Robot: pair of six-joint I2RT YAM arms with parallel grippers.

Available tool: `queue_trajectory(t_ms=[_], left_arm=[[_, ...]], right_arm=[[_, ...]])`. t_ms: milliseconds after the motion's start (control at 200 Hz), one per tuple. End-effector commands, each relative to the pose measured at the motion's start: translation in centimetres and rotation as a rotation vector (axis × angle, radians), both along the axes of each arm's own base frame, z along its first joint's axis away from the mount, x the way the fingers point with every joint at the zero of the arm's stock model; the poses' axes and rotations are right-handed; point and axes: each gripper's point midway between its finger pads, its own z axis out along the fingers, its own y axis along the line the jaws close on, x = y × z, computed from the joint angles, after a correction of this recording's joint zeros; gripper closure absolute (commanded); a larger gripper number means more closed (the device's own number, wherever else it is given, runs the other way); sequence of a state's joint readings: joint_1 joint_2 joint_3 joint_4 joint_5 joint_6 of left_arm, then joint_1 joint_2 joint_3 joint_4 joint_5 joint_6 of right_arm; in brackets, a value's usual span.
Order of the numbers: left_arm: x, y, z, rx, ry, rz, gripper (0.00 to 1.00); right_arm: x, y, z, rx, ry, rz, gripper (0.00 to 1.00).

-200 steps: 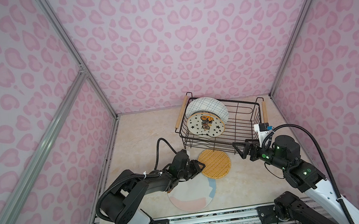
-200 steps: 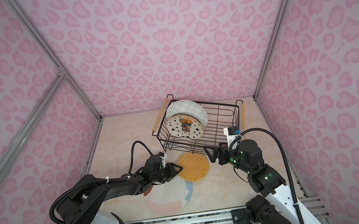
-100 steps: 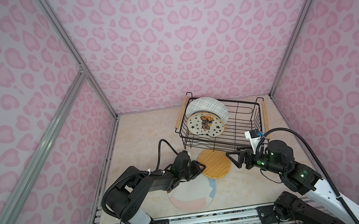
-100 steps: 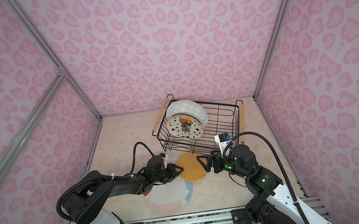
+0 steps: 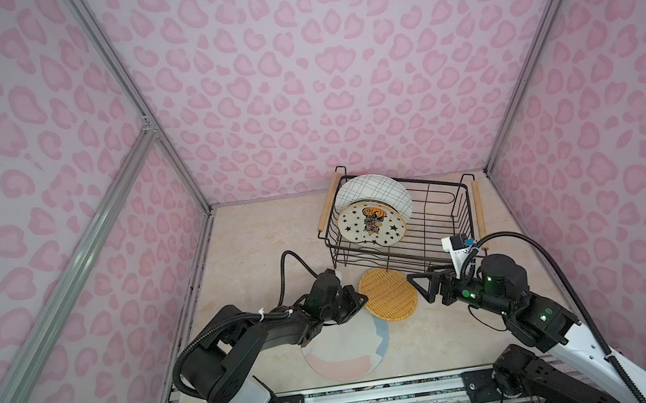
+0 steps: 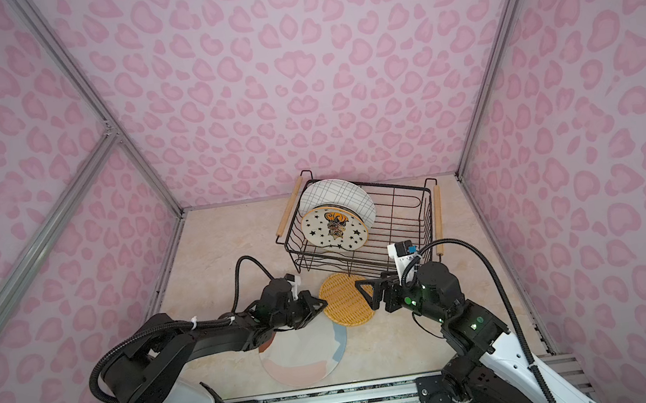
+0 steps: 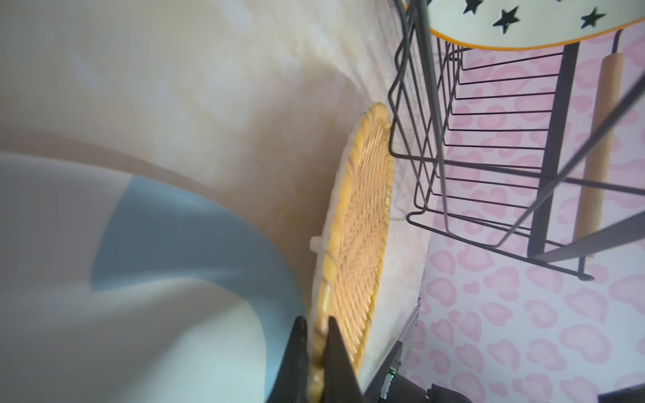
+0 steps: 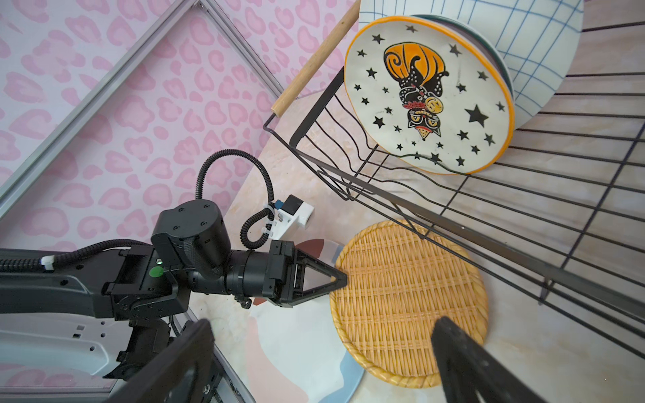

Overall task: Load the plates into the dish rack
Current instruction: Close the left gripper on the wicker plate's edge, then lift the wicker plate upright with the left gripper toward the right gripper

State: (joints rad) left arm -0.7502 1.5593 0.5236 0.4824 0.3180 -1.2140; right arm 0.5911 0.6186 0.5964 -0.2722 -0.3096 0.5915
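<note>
Left wrist view: my left gripper (image 7: 315, 324) is clamped on the rim of the woven plate (image 7: 359, 226), just in front of the dish rack (image 7: 597, 139). Right wrist view: right gripper (image 8: 321, 349), jaws apart, well above the woven plate. In both top views, left arm (image 5: 253, 332) stretches low and right gripper hovers higher.

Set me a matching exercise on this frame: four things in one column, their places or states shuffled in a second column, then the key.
Things:
1. woven plate
2. pastel plate
3. star plate
4. right gripper

States:
A. open, well above the woven plate
B. standing on edge in the dish rack
C. flat on the table, partly under another plate
D. rim pinched by the left gripper

Pairs: 1-D, 2-C, 3-B, 4-A
</note>
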Motion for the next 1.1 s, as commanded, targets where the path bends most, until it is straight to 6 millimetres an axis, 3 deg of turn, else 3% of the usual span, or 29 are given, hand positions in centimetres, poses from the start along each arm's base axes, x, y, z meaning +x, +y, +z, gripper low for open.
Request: queue_trajectory(t_ms=[0,330,605,905,1095], left_arm=[[0.0,-0.2,1.0,-0.001,-0.058,-0.033,0.96],[-0.9,1.0,3.5,-0.022,-0.098,-0.019,0.96],[-1.8,2.3,3.4,0.018,-0.085,-0.019,0.96],[-3.7,5.1,4.8,0.080,-0.142,-0.020,0.96],[-5.3,6.9,6.9,0.070,-0.189,-0.022,0.96]], right_arm=[[0.3,0.0,0.6,0.017,-0.025,-0.015,0.03],[0.6,0.2,0.8,0.007,-0.030,-0.012,0.03],[0.8,0.5,1.3,0.010,-0.043,-0.007,0.03],[1.4,1.2,2.4,0.007,-0.067,0.011,0.03],[2.2,2.0,2.4,-0.001,-0.063,0.021,0.03]])
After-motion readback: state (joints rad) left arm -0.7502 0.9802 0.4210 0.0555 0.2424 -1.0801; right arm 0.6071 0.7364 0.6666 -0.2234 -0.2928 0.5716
